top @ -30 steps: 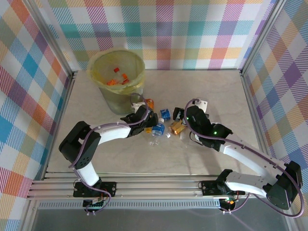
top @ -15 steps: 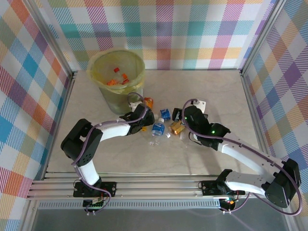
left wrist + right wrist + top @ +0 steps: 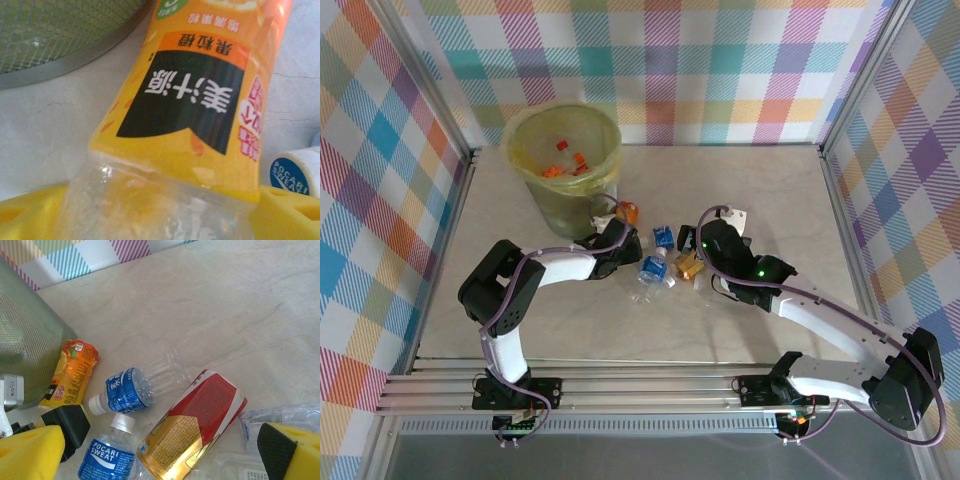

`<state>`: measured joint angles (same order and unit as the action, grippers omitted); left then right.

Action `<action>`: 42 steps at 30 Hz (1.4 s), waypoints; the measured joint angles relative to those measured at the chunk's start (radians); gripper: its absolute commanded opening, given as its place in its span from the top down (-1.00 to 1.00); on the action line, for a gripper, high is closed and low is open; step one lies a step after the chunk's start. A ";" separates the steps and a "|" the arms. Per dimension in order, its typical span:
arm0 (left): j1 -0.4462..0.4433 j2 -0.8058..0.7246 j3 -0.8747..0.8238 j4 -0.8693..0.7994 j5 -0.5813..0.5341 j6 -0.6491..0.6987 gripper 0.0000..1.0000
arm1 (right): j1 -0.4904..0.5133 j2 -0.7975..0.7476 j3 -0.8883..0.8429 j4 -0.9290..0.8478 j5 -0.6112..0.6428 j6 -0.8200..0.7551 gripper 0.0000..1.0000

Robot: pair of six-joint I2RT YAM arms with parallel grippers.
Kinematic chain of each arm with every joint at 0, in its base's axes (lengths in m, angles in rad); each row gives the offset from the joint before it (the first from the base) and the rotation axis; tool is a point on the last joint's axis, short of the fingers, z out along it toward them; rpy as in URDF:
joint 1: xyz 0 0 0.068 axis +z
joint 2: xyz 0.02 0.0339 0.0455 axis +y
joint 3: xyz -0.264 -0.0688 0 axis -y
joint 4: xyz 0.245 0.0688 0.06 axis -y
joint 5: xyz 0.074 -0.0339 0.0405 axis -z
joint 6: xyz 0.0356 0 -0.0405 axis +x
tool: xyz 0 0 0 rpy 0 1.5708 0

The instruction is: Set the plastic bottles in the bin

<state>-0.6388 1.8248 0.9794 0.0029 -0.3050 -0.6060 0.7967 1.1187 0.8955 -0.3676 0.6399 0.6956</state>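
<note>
Pastel plaid panels wall three sides of a pale, marbled table (image 3: 800, 190) edged with aluminium rails. At eleven o'clock on it stands the round pale-green bin with a yellow bag liner (image 3: 513, 140), and small orange bottles (image 3: 567, 160) lie in its bottom, so the job looks partly done. At least five more wait near the table's centre: an orange-labelled clear plastic bottle (image 3: 200, 100) at five o'clock of the bin's foot, a blue-labelled clear bottle (image 3: 125, 388), a white-capped Pocari Sweat bottle (image 3: 107, 460), a red-and-gold labelled bottle (image 3: 192, 427) and a crushed clear bottle (image 3: 280, 416) at its three o'clock. The left pincer (image 3: 160, 217) is closing on the orange-labelled bottle by its clear end, yellow fingers (image 3: 30, 215) on both sides, the bottle lying on the table. The right pincer (image 3: 167, 442) hangs wide open above the red-and-gold one, holding nothing.
</note>
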 measured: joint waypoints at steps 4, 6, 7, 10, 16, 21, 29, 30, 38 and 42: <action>0.000 0.000 0.002 0.000 0.000 -0.001 -0.49 | 0.000 0.000 0.000 0.000 0.000 0.000 -0.99; 0.000 0.000 0.002 0.000 0.000 0.004 -0.37 | 0.000 0.000 0.000 0.000 0.000 0.000 -0.99; 0.000 0.000 0.002 0.000 0.000 0.004 -0.32 | 0.000 0.000 0.000 0.000 0.000 0.000 -0.99; 0.000 -0.001 0.002 0.001 0.000 0.005 -0.20 | 0.000 0.000 0.000 0.000 0.000 0.000 -0.99; 0.000 -0.011 -0.001 -0.004 0.000 0.008 0.04 | 0.000 0.000 0.000 0.000 0.000 0.000 -0.99; -0.002 -0.061 -0.010 -0.027 0.000 0.024 0.09 | 0.000 0.000 0.000 0.000 0.000 0.000 -0.99; -0.033 -0.201 -0.025 -0.064 0.013 0.072 0.20 | 0.000 0.000 0.000 0.000 0.000 0.000 -0.99; -0.039 -0.221 -0.025 -0.069 0.022 0.082 0.20 | 0.000 -0.001 0.000 0.000 0.000 0.000 -0.99; -0.065 -0.385 0.021 -0.159 0.154 0.199 0.24 | 0.000 -0.045 0.000 -0.001 0.008 -0.005 -0.99; -0.065 -0.449 0.089 -0.220 0.226 0.257 0.30 | -0.003 -0.095 0.000 -0.005 0.027 -0.008 -0.99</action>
<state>-0.7040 1.3762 1.0683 -0.2176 -0.0792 -0.3492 0.7940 1.0233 0.8955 -0.3725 0.6666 0.6872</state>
